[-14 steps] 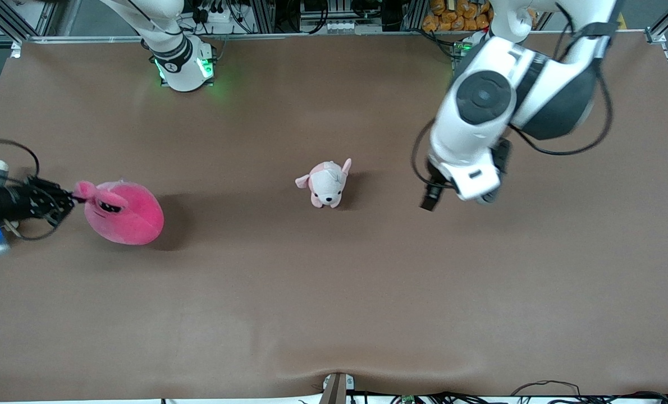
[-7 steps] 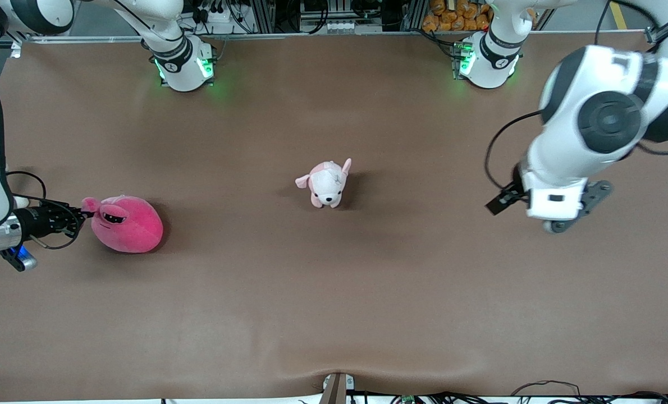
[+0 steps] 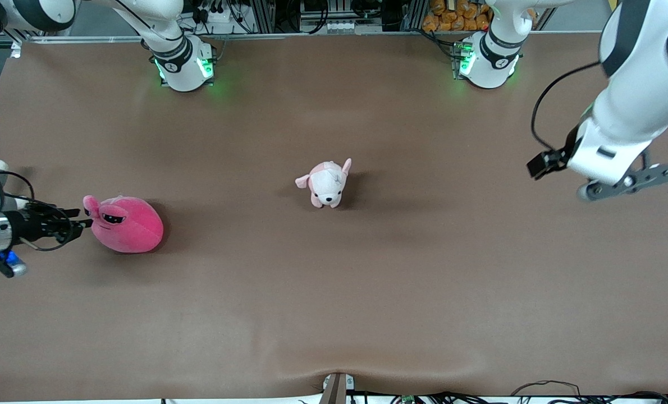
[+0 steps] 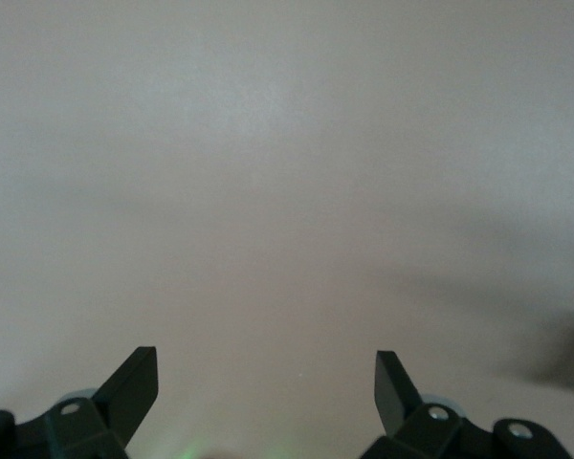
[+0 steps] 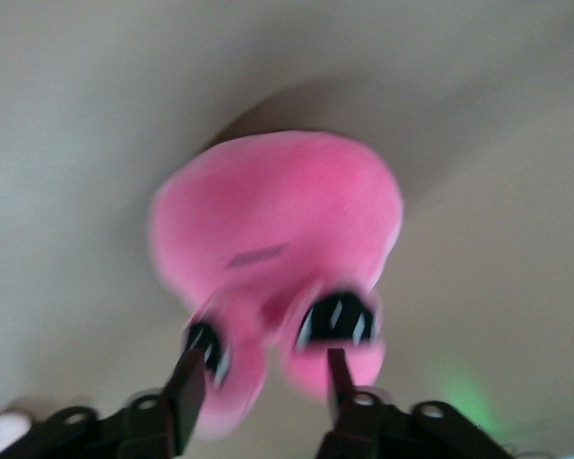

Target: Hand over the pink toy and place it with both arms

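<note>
The hot-pink toy (image 3: pixel 131 226) lies on the brown table at the right arm's end, its half-lidded black eyes turned toward my right gripper (image 3: pixel 81 219). That gripper is open and empty, low beside the toy's ear, fingertips just short of it. In the right wrist view the toy (image 5: pixel 277 210) fills the middle, with its eyes right at the open right gripper (image 5: pixel 264 368). My left gripper (image 3: pixel 541 164) is up in the air over the left arm's end of the table. In the left wrist view the left gripper (image 4: pixel 268 368) is wide open and empty over bare table.
A small pale pink-and-white puppy plush (image 3: pixel 325 182) stands at the middle of the table. The two arm bases (image 3: pixel 183 64) (image 3: pixel 485 59) stand along the table's edge farthest from the front camera.
My right gripper has opened, let go of the toy's ear and drawn back a little; the toy has settled on the table. My left arm has swung away toward its own end of the table.
</note>
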Tool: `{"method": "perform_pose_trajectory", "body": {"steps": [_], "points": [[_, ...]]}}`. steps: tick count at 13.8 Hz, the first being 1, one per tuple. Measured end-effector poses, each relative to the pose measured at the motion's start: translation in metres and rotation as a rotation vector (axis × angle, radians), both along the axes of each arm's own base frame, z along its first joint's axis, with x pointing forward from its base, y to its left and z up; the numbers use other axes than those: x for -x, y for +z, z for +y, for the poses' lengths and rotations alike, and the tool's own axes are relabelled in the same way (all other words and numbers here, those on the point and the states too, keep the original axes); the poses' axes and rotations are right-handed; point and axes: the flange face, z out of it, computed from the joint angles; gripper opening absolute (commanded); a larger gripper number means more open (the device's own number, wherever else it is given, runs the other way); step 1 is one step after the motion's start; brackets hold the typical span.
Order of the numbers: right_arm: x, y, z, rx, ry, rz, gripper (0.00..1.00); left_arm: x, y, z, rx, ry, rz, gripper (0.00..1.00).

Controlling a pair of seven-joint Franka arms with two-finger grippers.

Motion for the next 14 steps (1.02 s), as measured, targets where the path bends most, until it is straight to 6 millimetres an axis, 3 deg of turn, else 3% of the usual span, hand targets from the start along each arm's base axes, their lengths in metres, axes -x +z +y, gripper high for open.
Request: {"method": "perform_pose_trajectory", "body": {"steps": [2, 4, 6, 8, 11, 14], "points": [[-0.003, 0.07, 0.038, 0.013, 0.067, -0.055, 1.0, 0.016, 0.023, 0.015, 0.001, -0.042, -0.021, 1.0], [0.006, 0.14, 0.074, 0.031, 0.124, -0.125, 1.0, 0.032, 0.04, 0.036, 0.028, -0.059, -0.027, 1.0], [0.028, 0.204, 0.092, 0.05, 0.152, -0.195, 1.0, 0.051, 0.05, 0.058, 0.053, -0.037, -0.034, 1.0], [0.055, 0.256, 0.098, 0.06, 0.184, -0.249, 1.0, 0.068, 0.058, 0.068, 0.075, -0.021, -0.045, 1.0], [0.09, 0.307, 0.109, 0.032, 0.369, -0.328, 1.0, 0.087, 0.061, 0.064, 0.079, -0.032, -0.049, 1.0], [0.106, 0.316, 0.113, 0.028, 0.453, -0.33, 1.0, 0.101, 0.059, 0.055, 0.087, -0.059, -0.042, 1.0]]}}
